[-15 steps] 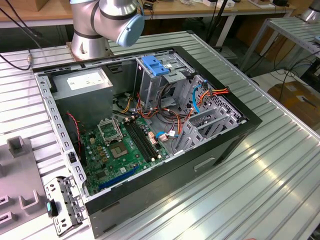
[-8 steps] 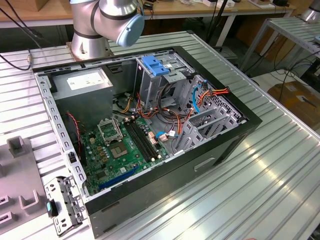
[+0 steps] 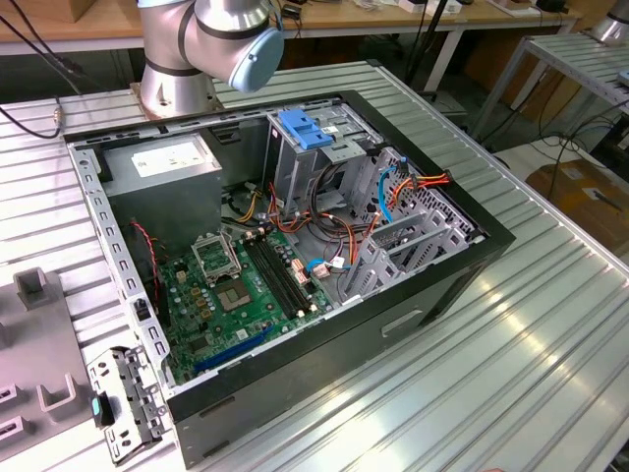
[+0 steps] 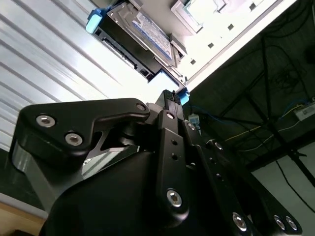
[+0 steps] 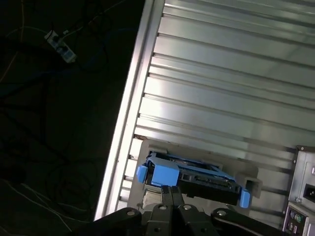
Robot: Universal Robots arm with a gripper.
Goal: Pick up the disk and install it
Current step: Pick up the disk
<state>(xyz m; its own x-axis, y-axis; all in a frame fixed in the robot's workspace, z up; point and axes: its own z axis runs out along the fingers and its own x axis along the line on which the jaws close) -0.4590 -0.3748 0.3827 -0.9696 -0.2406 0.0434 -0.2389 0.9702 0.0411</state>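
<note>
pickup approach: closed, empty claw (image 5: 170, 190) hovers, disk (image 5: 206, 180) at its 12 o'clock; a grab likely needs it opened.

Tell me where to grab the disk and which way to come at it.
Take the disk mid-length, on the dark body between its blue rails, pinching across the thin dimension. Come down from above, along the line the gripper points. It seems to sit edge-up in a grey holder on the table, so the top edge is the free part.
</note>
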